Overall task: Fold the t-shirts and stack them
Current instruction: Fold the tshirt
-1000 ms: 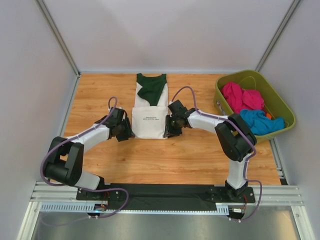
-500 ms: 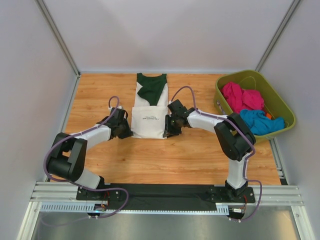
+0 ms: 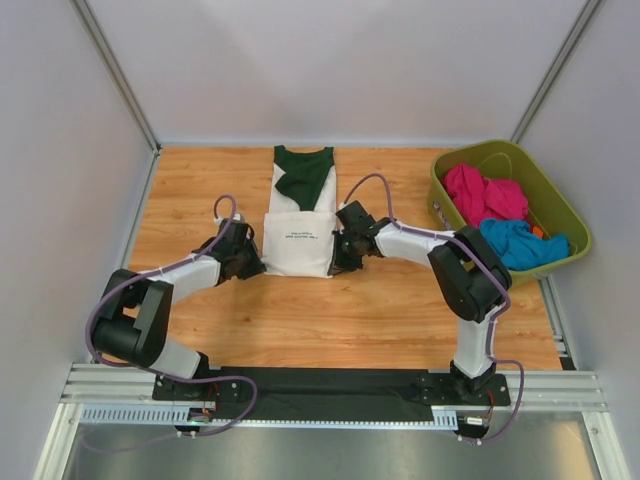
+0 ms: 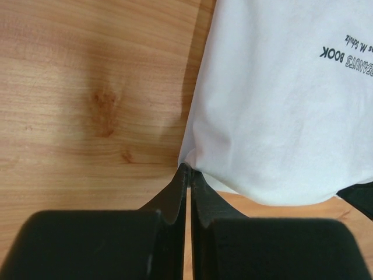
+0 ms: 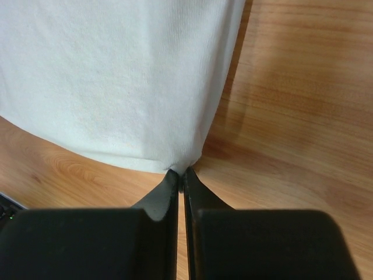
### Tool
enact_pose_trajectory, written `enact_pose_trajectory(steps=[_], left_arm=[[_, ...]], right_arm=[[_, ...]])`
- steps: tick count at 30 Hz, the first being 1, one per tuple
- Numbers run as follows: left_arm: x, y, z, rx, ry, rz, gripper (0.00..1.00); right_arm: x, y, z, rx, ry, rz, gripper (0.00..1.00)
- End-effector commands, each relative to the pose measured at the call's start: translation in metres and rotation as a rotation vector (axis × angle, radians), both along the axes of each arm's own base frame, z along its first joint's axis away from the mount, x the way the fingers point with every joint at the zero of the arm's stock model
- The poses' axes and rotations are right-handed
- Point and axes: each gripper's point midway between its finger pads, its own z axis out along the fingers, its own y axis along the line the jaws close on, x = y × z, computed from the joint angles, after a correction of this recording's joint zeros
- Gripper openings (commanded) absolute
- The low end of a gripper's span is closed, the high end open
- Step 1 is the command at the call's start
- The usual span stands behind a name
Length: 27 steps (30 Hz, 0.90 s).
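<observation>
Now the t-shirt point(image 3: 298, 245) lies between left hand point(image 4: 187, 172) and right hand point(image 5: 179, 174), each pinching its corner.

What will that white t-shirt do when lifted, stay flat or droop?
Probably droop: the white t-shirt is thin cloth, puckering where the left gripper pinches its corner. Likely light; unlikely to slip, with the right gripper shut on the other corner.
</observation>
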Motion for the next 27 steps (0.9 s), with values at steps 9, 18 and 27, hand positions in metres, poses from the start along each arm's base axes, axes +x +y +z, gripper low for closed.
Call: enact_pose_trajectory(steps=[9,18,27], left_arm=[[-0.06,0.016,-0.003,0.034,0.171,0.033,0.0],[-0.115,0.012,0.008,0.064,0.332,-0.014,0.0],[-0.176,0.016,0.035,0.044,0.381,-0.076,0.0]], right_arm=[[-0.038,-0.035,-0.023,-0.083,0.079,-0.049,0.0],[-0.075,-0.054,-0.017,-0.073,0.126,-0.071,0.0],[-0.14,-0.055,-0.001,-0.06,0.162,-0.049,0.0]])
